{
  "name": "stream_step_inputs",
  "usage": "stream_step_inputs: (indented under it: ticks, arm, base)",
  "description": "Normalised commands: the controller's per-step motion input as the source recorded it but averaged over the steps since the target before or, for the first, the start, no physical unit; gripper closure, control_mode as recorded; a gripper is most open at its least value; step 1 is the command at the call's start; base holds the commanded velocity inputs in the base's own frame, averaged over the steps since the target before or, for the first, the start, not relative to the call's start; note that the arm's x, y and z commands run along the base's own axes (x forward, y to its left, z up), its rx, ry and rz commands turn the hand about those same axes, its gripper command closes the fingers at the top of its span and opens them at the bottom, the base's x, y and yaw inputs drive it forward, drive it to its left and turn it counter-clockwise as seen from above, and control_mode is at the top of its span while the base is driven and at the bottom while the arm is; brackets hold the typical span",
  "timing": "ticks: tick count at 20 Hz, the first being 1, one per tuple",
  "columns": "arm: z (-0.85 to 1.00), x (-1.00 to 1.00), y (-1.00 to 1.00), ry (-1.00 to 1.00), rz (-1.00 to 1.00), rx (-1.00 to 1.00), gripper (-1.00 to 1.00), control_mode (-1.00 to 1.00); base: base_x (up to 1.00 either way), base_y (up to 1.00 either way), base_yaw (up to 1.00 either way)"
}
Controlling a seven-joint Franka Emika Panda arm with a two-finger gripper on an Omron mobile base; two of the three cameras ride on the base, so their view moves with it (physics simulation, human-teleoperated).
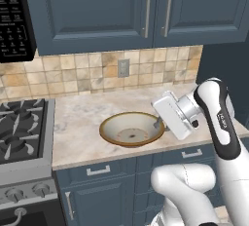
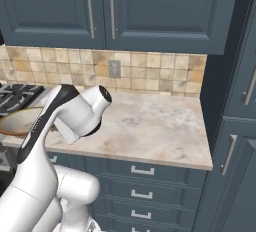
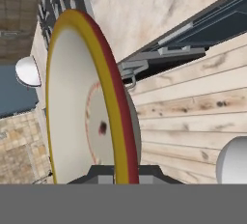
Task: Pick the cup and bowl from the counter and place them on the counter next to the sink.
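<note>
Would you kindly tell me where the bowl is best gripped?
By its thin rim on the near right edge, where the gripper already pinches the bowl, one finger inside and one outside. The wide, shallow bowl offers no other hold.
</note>
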Motion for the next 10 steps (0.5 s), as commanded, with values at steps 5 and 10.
stream_step_inputs:
  ticks: [5, 10]
  arm:
    - [0.00, 0.00, 0.00, 0.00, 0.00, 0.00, 1.00, -1.00]
    - [0.00, 0.00, 0.00, 0.00, 0.00, 0.00, 1.00, 1.00]
  base:
    - [0.00, 0.00, 0.00]
    - [0.00, 0.00, 0.00]
